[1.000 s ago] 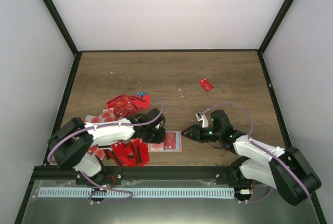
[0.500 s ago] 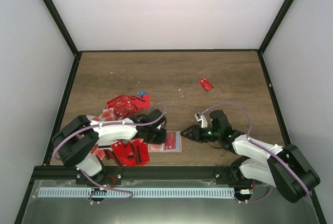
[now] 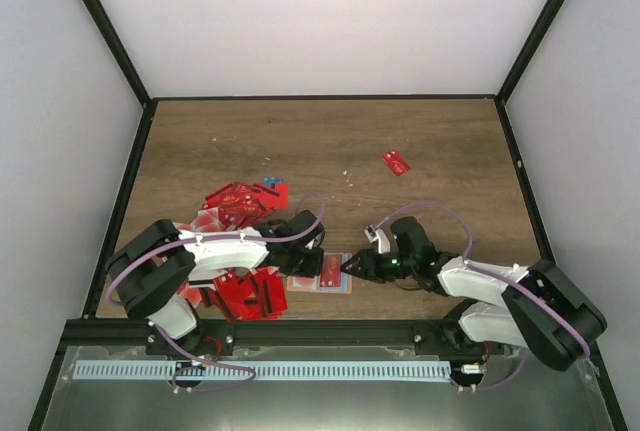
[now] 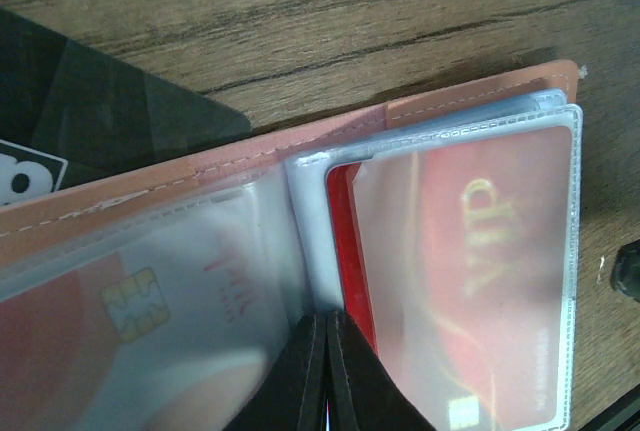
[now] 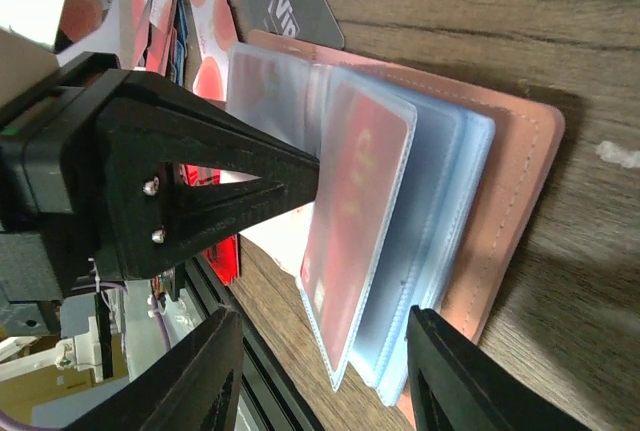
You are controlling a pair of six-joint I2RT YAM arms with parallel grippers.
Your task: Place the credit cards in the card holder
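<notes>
The salmon-tan card holder (image 3: 332, 285) lies open near the table's front edge. My left gripper (image 3: 312, 263) is shut, and its tips (image 4: 326, 336) press into the fold between the clear sleeves. The right-hand sleeve holds a red credit card (image 4: 460, 271), and the left one holds a pale card with a chip (image 4: 135, 301). My right gripper (image 3: 349, 267) is open at the holder's right edge. Its fingers (image 5: 205, 376) stand either side of the raised sleeves (image 5: 355, 201) without touching them. The salmon cover (image 5: 520, 181) lies flat beneath.
Heaps of red credit cards lie left of the holder (image 3: 240, 201) and back-left of it. A single red card (image 3: 396, 162) lies further back on the right. A black card (image 4: 90, 121) rests beside the holder's far edge. The black frame rail (image 3: 300, 329) runs close in front.
My right gripper has moved left and now straddles the holder's right edge. The left gripper has shifted slightly right and stays shut on the fold.
</notes>
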